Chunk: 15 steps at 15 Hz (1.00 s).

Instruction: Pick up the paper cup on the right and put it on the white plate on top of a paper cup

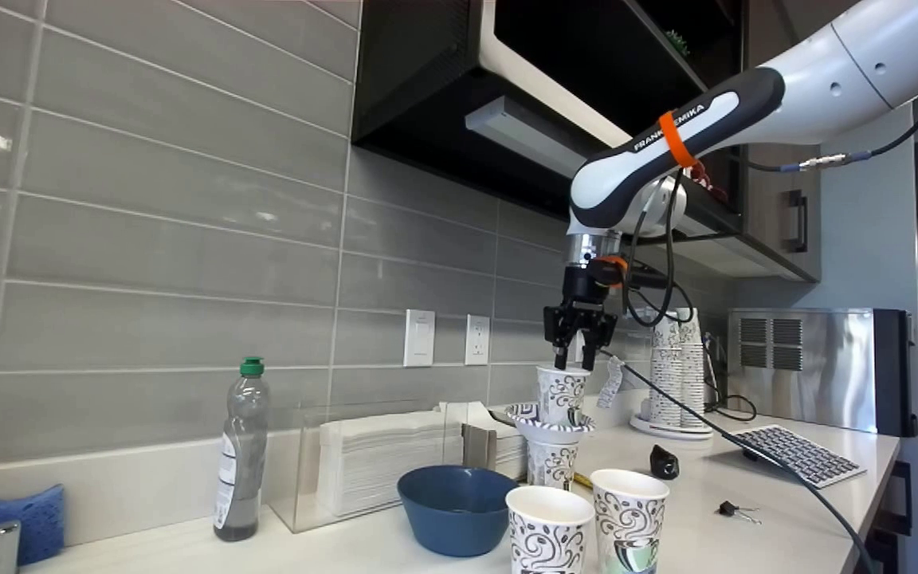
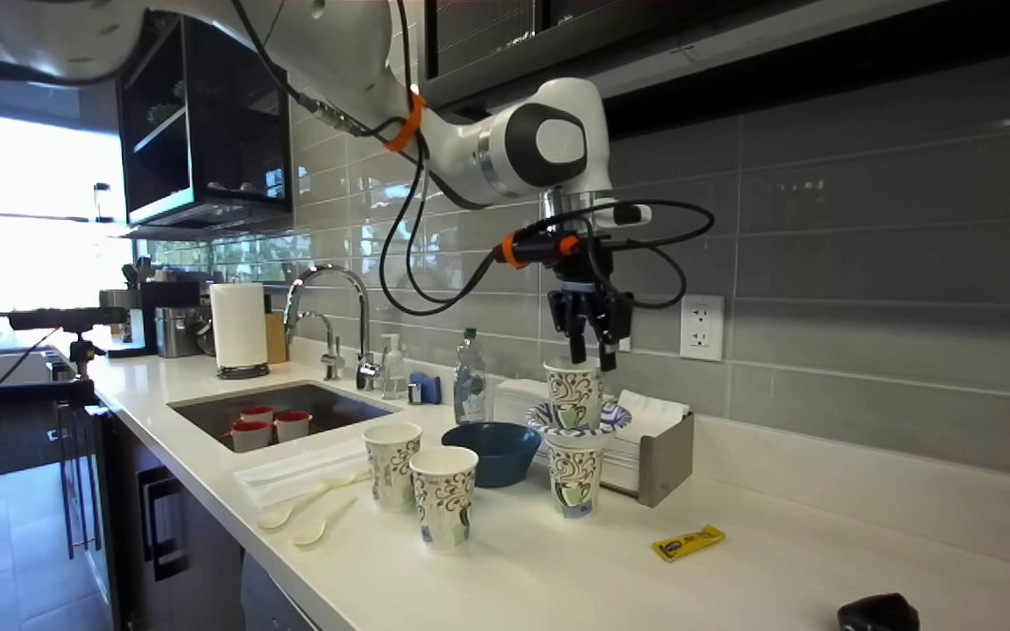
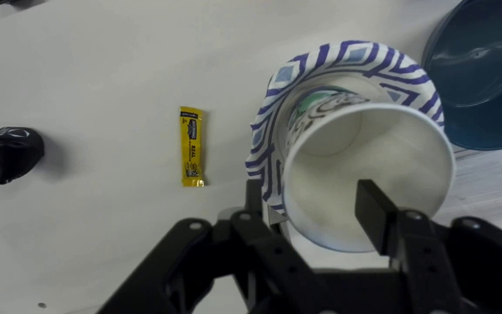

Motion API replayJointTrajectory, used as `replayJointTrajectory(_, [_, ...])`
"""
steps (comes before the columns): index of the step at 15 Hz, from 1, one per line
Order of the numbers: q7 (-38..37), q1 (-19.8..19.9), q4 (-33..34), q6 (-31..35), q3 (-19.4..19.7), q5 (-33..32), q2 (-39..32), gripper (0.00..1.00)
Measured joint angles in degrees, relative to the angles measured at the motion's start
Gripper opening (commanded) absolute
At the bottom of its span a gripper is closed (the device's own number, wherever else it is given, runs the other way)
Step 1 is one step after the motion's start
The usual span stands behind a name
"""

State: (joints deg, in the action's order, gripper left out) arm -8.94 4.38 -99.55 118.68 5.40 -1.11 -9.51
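A patterned paper cup [image 1: 561, 396] stands upright on a white plate with a blue pattern [image 1: 551, 434]. The plate rests on a lower paper cup [image 1: 552, 464] on the counter. The same stack shows in an exterior view as upper cup [image 2: 572, 399], plate [image 2: 615, 417] and lower cup [image 2: 574, 478]. My gripper [image 1: 575, 365] is open at the upper cup's rim. In the wrist view, one finger of the gripper [image 3: 312, 196] is over the mouth of the upper cup [image 3: 334, 170]. The other finger is outside the rim, apart from it. The lower cup is hidden there.
Two more paper cups [image 2: 393, 464] [image 2: 444, 499] stand near a dark blue bowl [image 2: 496, 451]. A napkin holder [image 2: 667, 456] is behind the stack. A yellow packet [image 3: 191, 146] and a black object [image 3: 13, 152] lie on the counter. Tall cup stacks [image 1: 666, 375] stand farther along.
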Motion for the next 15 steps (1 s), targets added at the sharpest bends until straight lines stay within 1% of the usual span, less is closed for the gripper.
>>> replayJointTrajectory(1, [-0.2,0.0,0.1,0.0,0.2,0.0,0.2,0.98])
replayJointTrajectory(2, [-0.3,0.1,0.1,0.0,0.3,0.0,0.5,1.00])
replayJointTrajectory(5, [-0.5,0.5,0.0,0.0,0.8,0.6,2.0,1.00])
replayJointTrajectory(8, [-0.5,1.0,-1.8,0.0,1.2,0.8,4.7,1.00])
replayJointTrajectory(12, [0.1,1.8,-7.2,1.0,1.7,1.6,9.7,1.00])
replayJointTrajectory(15, [2.2,2.2,-12.9,3.9,2.1,3.7,13.9,1.00])
